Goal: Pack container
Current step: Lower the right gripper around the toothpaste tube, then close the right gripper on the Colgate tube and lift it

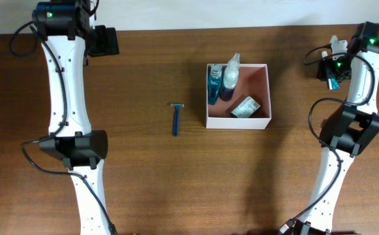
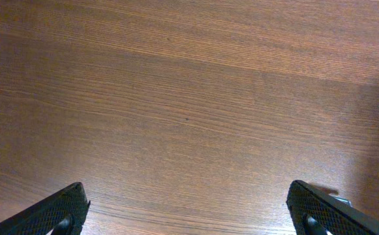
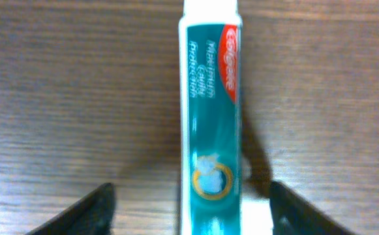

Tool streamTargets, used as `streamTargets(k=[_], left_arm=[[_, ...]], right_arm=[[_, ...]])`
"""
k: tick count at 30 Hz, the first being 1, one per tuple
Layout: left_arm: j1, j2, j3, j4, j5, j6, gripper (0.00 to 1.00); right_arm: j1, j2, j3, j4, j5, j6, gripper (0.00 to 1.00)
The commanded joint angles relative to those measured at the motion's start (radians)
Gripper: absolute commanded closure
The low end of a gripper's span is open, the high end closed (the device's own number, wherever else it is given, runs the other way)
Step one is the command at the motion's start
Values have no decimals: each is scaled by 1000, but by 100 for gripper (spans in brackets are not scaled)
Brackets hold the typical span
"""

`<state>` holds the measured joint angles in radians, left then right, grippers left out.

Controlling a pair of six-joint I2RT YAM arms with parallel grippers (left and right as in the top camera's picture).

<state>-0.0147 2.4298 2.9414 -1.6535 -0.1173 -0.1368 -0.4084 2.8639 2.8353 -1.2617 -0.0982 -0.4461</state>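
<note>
Two dark fingers (image 3: 96, 212) of the right gripper (image 3: 191, 192) fill the 7 and 5 o'clock corners of the right wrist view, standing apart. Between them runs a teal and white toothpaste tube (image 3: 210, 98), lying flat on the brown wooden table (image 3: 65, 85) from 6 to 12 o'clock. Wood shows on each side of the tube, so neither finger touches it.

In the left wrist view, the left gripper (image 2: 186, 199) shows only its two black textured fingertips (image 2: 55, 212), one at 7 o'clock and one at 5 o'clock. They are spread wide with only wood grain between them.

In the overhead view, the container (image 1: 238, 123) rests on the table slightly toward 2 o'clock of the picture's middle, its open top facing up. Inside, a blue bottle (image 1: 213, 86) sits in the 10 o'clock corner. A clear spray bottle (image 1: 229, 78) leans just beside it with its head over the 12 o'clock rim, and a small green-and-white carton (image 1: 246, 108) lies toward 5 o'clock. A blue razor (image 1: 175, 119) lies at 9 o'clock of the container, apart from it, with its handle pointing to 6 o'clock. The right gripper hangs at 2 o'clock of the container, well apart from it. The left gripper is far off at 10 o'clock, near the table's back edge.
</note>
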Motion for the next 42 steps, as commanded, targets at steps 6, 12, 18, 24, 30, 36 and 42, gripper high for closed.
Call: streamTargets(k=[6,12,18,24,30,36,42], left_arm=[[4,9,0,-1,-11,-8,1],[4,9,0,-1,-11,-8,1],[3,9,0,-1,-11,-8,1],[4,9,0,-1,-11,-8,0],[4,9,0,-1,-11,-8,1],[4,9,0,-1,-11,-8,1],[4,9,0,-1,-11,-8,1]], right_arm=[[8,23,-43,3,32,17,57],[8,23,-43,2,32,25,69],[8,22,-40,2,32,94,79],[10,22,-40,10,29,150,81],[10,22,-40,10,28,176,87],[10,22,-40,14,27,220,92],[10,22,-40,13,28,273,96]])
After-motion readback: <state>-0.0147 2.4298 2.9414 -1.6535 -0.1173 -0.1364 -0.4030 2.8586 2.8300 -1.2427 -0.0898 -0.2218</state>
